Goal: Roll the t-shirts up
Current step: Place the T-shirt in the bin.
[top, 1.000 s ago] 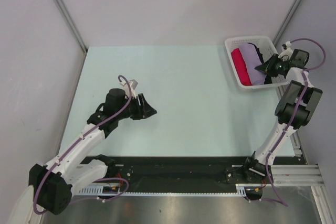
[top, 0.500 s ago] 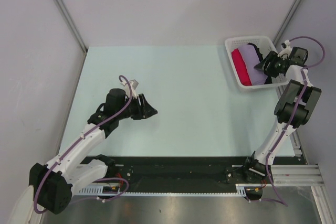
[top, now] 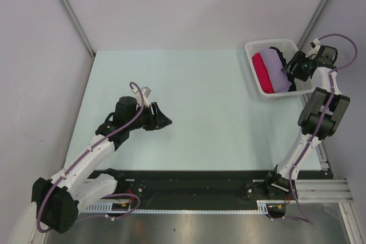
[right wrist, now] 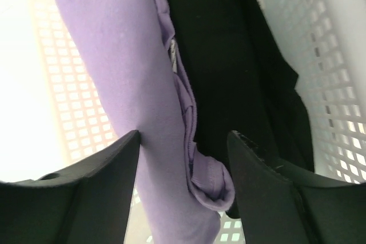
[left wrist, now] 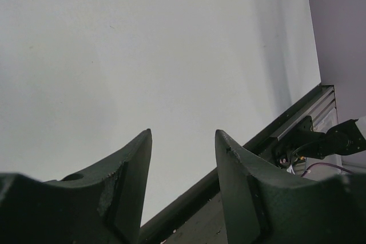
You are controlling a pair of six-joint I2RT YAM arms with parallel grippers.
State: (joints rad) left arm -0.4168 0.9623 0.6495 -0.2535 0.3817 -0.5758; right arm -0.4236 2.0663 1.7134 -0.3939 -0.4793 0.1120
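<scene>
Both jaws gape empty, the right pair drawn back over the lilac t-shirt (right wrist: 108, 72).

Your left gripper (top: 165, 122) sits low on a bent arm, fingers apart, holding nothing. Your right gripper (top: 289, 68) is stretched far forward, fingers apart also.

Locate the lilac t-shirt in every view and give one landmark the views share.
Top external: lilac t-shirt lies in the white basket, upper right, beside the pink roll.
Left wrist: not in view.
Right wrist: it runs top to bottom, left of centre, beside the black t-shirt.
Shared landmark: the white basket, in both those views.
</scene>
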